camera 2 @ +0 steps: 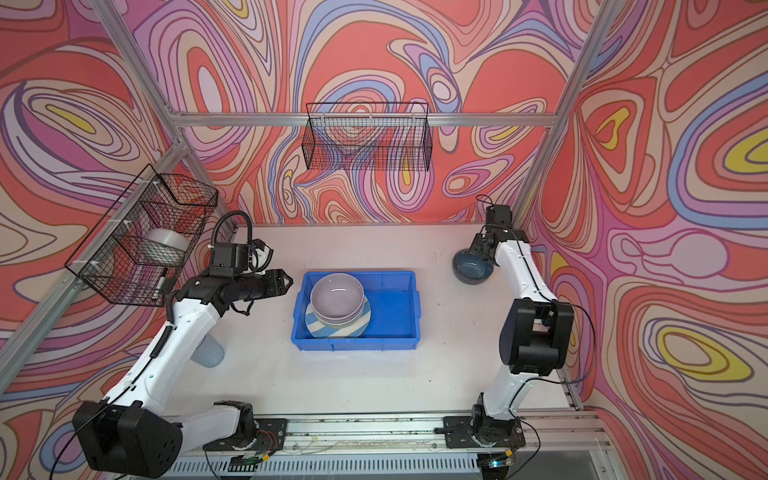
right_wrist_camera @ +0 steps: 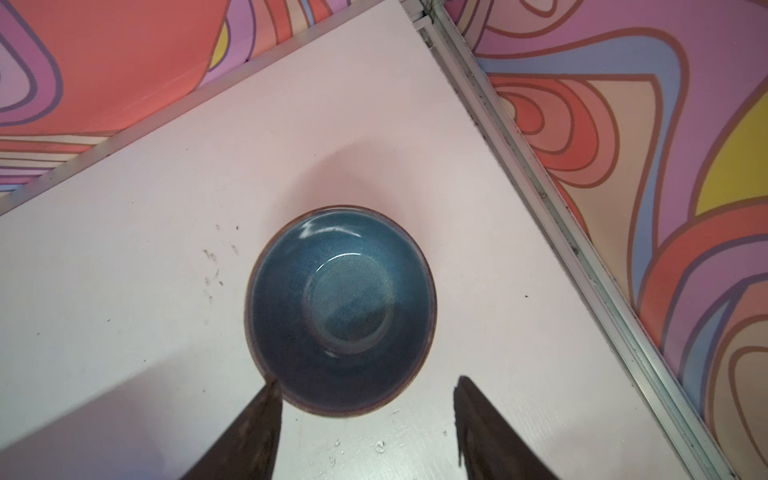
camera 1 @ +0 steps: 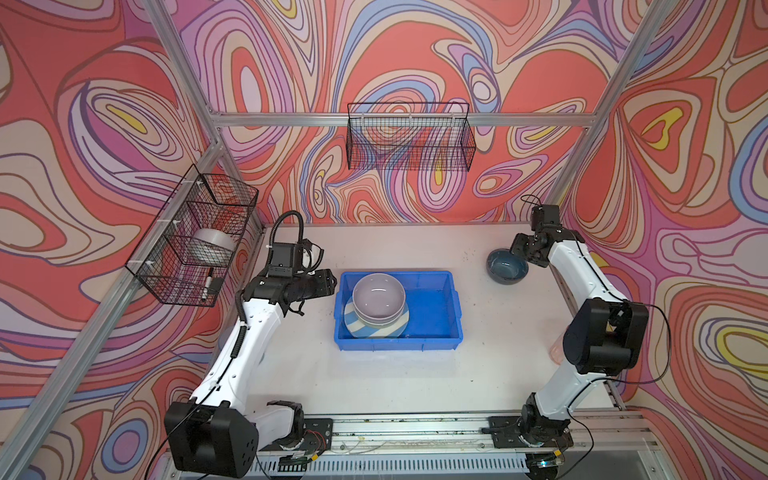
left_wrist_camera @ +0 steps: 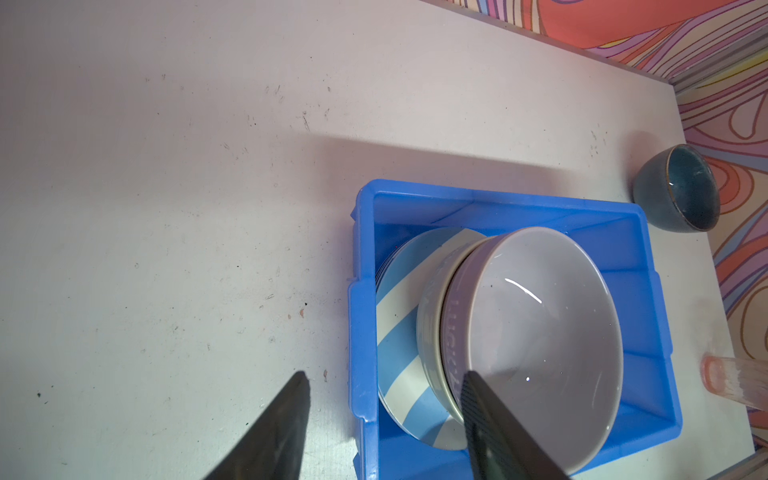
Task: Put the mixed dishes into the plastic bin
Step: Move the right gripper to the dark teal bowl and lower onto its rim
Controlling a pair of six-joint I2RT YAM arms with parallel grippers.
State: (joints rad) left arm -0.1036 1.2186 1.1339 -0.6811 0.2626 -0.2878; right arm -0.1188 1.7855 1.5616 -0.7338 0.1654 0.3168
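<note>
— Where do we find the plastic bin?

— We find it in the middle of the table in both top views. A stack sits in its 9 o'clock half: the lilac bowl is nested in the pale green bowl, and both rest on the blue-white striped plate.

— What do we see outside it?

— The teal bowl stands upright on the table at 2 o'clock from the bin, well apart from it. The pink tumbler shows at 4 o'clock by the table's edge, mostly hidden behind the right arm. The blue tumbler shows at 8 o'clock, partly under the left arm.

— How do we read the left gripper?

— Its jaws stand apart and hold nothing. It hangs at the bin's 9 o'clock, just beside the wall. In the wrist view one finger is over the table and the other is over the lilac bowl's rim. We cannot tell whether it touches.

— And the right gripper?

— It is spread wide too, with nothing in its grasp, at the teal bowl's 2 o'clock side. In its wrist view the bowl's near edge lies between the fingers. One tip is at the rim and the other is over bare table. We cannot tell whether the tip at the rim makes contact.
</note>
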